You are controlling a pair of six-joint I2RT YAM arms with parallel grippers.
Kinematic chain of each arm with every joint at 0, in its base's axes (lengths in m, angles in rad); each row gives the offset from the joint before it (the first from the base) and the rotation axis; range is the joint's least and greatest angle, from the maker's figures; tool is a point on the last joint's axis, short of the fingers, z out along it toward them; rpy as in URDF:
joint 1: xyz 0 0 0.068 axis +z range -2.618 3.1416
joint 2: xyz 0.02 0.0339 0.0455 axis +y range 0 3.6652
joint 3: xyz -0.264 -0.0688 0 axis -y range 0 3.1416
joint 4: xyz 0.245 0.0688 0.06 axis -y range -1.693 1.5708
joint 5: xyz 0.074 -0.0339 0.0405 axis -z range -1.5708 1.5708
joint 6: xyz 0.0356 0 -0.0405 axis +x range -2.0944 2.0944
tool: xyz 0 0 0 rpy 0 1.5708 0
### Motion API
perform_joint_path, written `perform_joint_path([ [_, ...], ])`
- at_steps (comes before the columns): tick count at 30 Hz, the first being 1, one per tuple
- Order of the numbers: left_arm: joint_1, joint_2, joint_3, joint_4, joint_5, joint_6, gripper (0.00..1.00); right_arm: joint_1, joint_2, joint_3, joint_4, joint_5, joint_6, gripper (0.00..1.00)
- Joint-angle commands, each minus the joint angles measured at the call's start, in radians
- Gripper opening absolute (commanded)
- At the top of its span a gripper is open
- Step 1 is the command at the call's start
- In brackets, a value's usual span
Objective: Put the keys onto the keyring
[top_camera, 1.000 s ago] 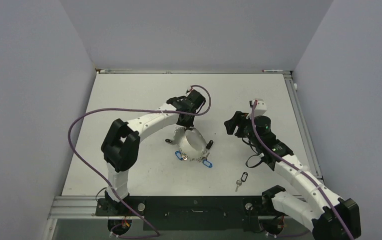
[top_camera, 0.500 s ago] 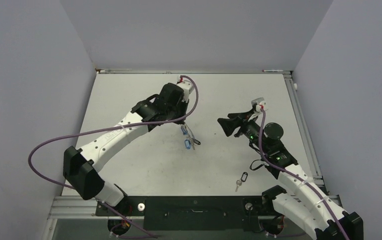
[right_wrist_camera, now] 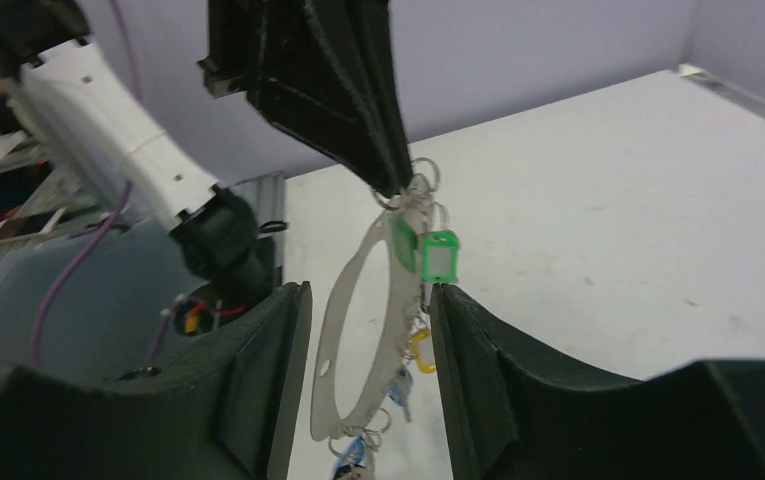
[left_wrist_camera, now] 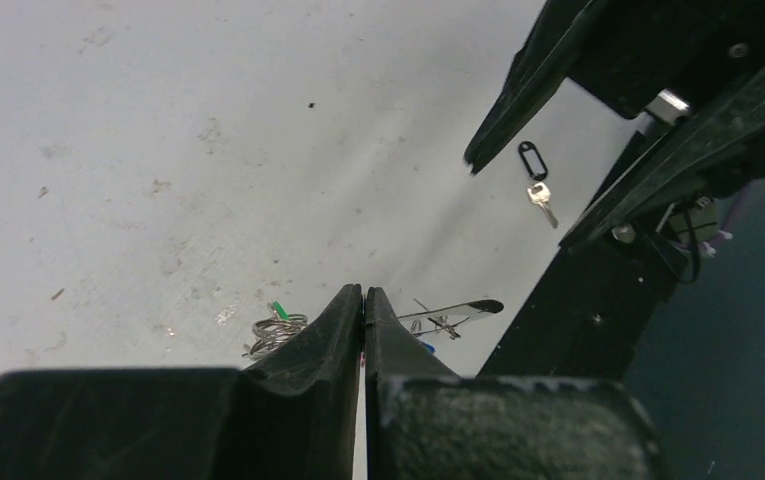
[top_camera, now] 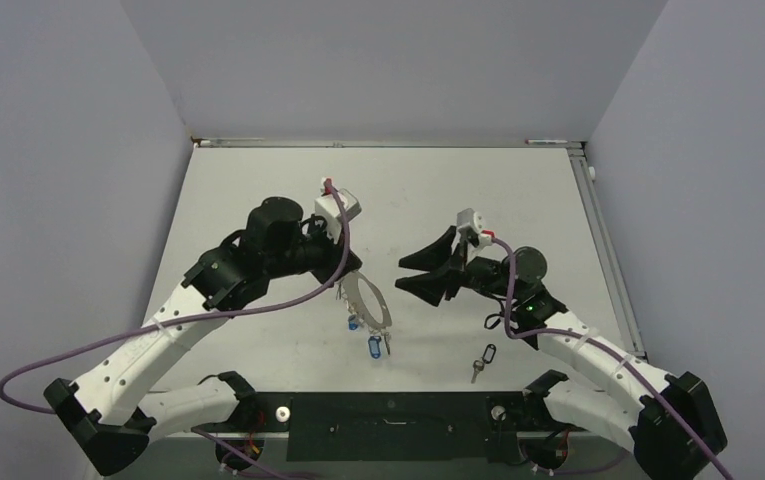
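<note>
While the left arm stretches forward, the left end effector (top_camera: pixel 346 284) points mostly sideways, clamped on the keyring (right_wrist_camera: pixel 328 345), which hangs beneath it off the desk (top_camera: pixel 258 200) carrying green, yellow and blue-tagged keys (right_wrist_camera: pixel 439 256). The right end effector (top_camera: pixel 399 275), partly open, faces the ring; a black-tagged key (top_camera: pixel 482 361) lies behind it.

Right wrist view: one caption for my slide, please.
Left fingers hold the keyring, keys hanging, before the open right fingers.

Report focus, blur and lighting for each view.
Top external: even light, sharp, faint shadows on the white table. Left wrist: left gripper soft, black-tagged silver key crisp. Right wrist: large silver metal keyring sharp, right gripper blurred.
</note>
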Motion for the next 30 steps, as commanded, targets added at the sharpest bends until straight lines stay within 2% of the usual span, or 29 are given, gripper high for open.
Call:
perform_joint_path([
  [1,0.004,-0.104,-0.068,0.131,0.190,0.026,0.00,0.142,0.055,0.090,0.043,-0.148,-0.096,0.46],
  [4,0.006,-0.154,-0.096,0.168,0.237,0.020,0.00,0.212,0.098,0.128,0.006,-0.122,-0.149,0.41],
  [8,0.011,-0.198,-0.129,0.217,0.291,0.006,0.00,0.250,0.145,0.150,0.042,-0.104,-0.143,0.41],
  [18,0.019,-0.235,-0.148,0.250,0.354,-0.004,0.00,0.252,0.148,0.194,-0.009,-0.074,-0.190,0.34],
  [30,0.021,-0.241,-0.157,0.290,0.389,-0.026,0.00,0.262,0.174,0.200,0.094,-0.095,-0.106,0.24],
])
